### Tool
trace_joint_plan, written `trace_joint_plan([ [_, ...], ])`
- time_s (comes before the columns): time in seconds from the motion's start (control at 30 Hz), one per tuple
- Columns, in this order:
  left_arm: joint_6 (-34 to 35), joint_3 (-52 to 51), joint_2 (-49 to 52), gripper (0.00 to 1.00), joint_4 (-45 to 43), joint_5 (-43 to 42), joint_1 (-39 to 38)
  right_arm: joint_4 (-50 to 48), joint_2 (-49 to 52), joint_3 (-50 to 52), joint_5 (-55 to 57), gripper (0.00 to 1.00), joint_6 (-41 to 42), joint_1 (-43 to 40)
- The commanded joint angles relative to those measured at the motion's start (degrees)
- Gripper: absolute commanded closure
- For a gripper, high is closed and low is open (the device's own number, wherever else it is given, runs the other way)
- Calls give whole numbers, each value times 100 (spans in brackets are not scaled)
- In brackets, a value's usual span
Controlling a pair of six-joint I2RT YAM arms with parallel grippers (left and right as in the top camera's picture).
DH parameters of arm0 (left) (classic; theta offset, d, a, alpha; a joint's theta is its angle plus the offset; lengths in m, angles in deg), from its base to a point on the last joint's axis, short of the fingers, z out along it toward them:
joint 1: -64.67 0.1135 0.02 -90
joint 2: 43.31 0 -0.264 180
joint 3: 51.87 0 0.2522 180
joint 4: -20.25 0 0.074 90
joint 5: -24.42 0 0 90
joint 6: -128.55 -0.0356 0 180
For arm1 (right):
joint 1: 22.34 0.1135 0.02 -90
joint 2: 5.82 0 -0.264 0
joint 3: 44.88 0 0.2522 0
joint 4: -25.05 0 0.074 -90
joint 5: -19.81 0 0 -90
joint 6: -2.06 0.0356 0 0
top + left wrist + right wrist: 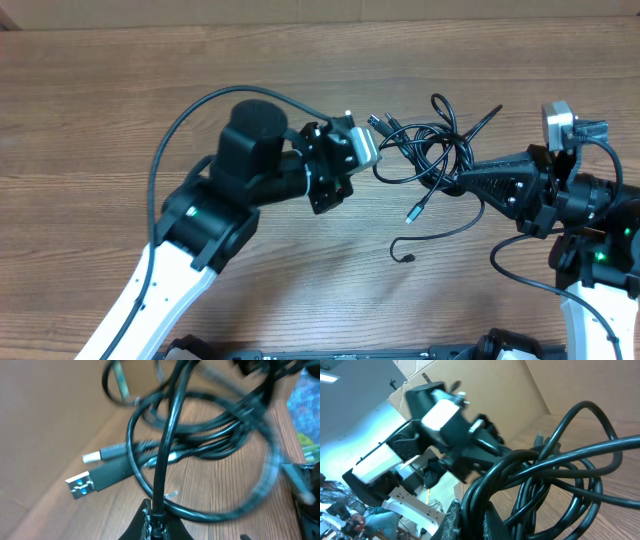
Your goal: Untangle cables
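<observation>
The cables [425, 150] are a knot of thin black cords in loops at the middle right of the wooden table. My left gripper [372, 152] is at the knot's left edge, shut on one cable strand [167, 440] that rises from its fingertips [156, 522]. Two USB plugs [92, 477] with silver tips are at the back left of the loops. My right gripper [462, 180] is at the knot's right side, shut on a bundle of several strands [530, 485] between its fingers [472, 522]. A loose cable end [440, 232] trails toward the front.
The left arm [230, 190] reaches in from the front left and shows in the right wrist view [445, 415]. The right arm [590, 210] stands at the right edge. The wooden table [120, 80] extends to the left and back.
</observation>
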Motion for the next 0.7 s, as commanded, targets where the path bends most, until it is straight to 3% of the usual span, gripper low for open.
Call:
trace_joint_plan([
  [0.0,101,96,-728,96,20,90,42,-42,170,-116,-186,96,-20,22],
  [0.27,103,96,-1543,96,422,1139,42,-96,358,-116,-186,96,-22,22],
  [0.67,105,96,-2297,96,702,828,39,-107,372,-116,-186,96,-197,17],
])
